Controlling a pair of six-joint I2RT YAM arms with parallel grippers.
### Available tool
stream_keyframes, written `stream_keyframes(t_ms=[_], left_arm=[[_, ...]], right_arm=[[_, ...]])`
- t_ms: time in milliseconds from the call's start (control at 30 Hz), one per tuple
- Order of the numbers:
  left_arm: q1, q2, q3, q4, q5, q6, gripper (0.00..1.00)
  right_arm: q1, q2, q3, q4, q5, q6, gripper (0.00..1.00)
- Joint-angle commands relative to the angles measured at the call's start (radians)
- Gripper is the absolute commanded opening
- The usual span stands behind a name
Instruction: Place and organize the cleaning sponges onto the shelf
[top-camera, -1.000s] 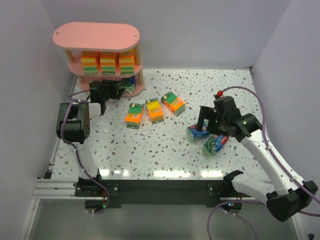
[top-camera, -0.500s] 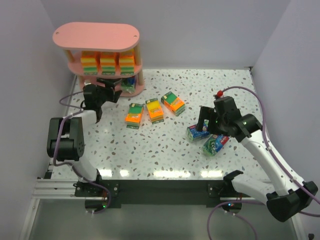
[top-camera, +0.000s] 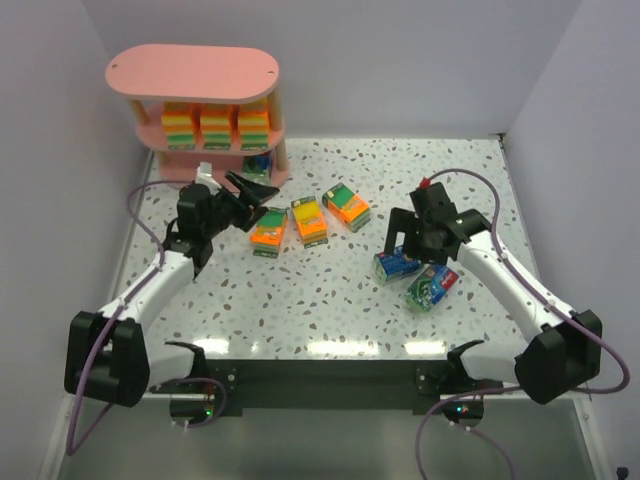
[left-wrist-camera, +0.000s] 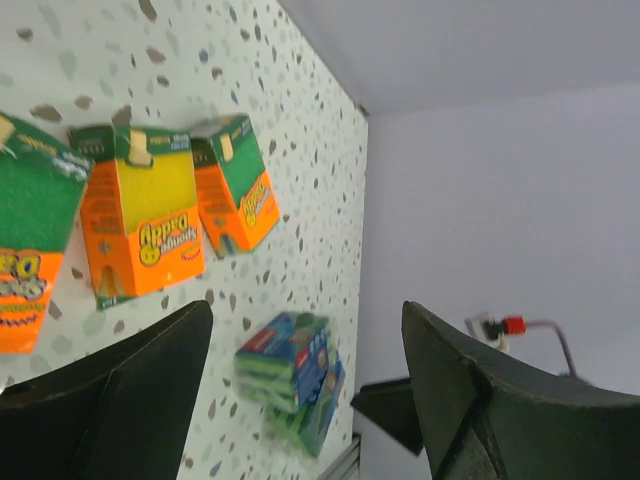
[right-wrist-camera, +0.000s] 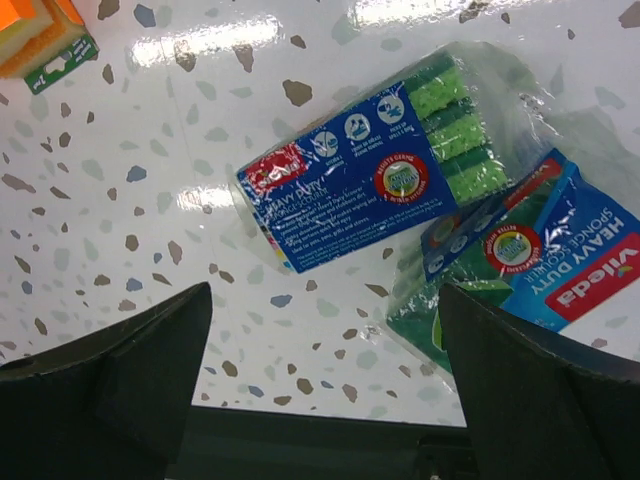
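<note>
Sponges still off the shelf lie in two groups on the speckled table (top-camera: 320, 320). Nearest, at the right, the nearer blue-green pack (top-camera: 432, 287) touches the second blue-green pack (top-camera: 397, 265) just beyond it. The right gripper (top-camera: 415, 248) hangs over that second pack, its jaws spread with nothing between them. The right wrist view shows both packs lying flat below the fingers. A second ago this wrist sat slightly nearer and more to the right, and the arm's elbow has since drawn in toward the table.

Farther in and to the left, three orange packs (top-camera: 309, 220) lie in a row, unmoved. The left gripper (top-camera: 258, 200) now reaches out beside the leftmost orange pack (top-camera: 268, 231), jaws wide apart and empty. Earlier it was tucked back close to the shelf with the arm folded upright; now the arm stretches high over the table.

Farthest, at the left rear, stands the pink shelf (top-camera: 190, 72). Three orange sponges (top-camera: 215, 127) sit side by side on its middle tier, and a third blue-green pack (top-camera: 260, 163) rests on the bottom tier, as before.
</note>
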Motion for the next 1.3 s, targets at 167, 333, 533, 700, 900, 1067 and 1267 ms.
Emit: stream_keyframes(t_ms=[167, 333, 533, 700, 900, 1067, 1267], left_arm=[[-0.152, -0.189, -0.115, -0.233, 0.038, 0.131, 0.81], [-0.157, -0.294, -0.127, -0.353, 0.01, 0.149, 0.81], [-0.157, -0.381, -0.127, -0.445, -0.01, 0.17, 0.81], [-0.157, -0.433, -0.188, -0.442, -0.01, 0.149, 0.81], [-0.157, -0.455, -0.218, -0.441, -0.005, 0.135, 0.81], [-0.157, -0.476, -0.219, -0.451, -0.01, 0.135, 0.81], [-0.157, -0.493, -0.236, -0.45, -0.011, 0.12, 0.8]], right_arm=[[-0.018, 0.164, 0.092, 0.091, -0.014, 0.143, 0.99], [-0.022, 0.322, 0.227, -0.033, 0.078, 0.299, 0.99], [-0.034, 0.446, 0.292, -0.113, 0.11, 0.398, 0.99], [-0.053, 0.504, 0.258, -0.135, 0.098, 0.41, 0.98], [-0.082, 0.518, 0.197, -0.098, 0.06, 0.392, 0.71], [-0.09, 0.428, 0.149, -0.081, 0.046, 0.326, 0.22], [-0.09, 0.35, 0.1, -0.083, -0.031, 0.245, 0.0]])
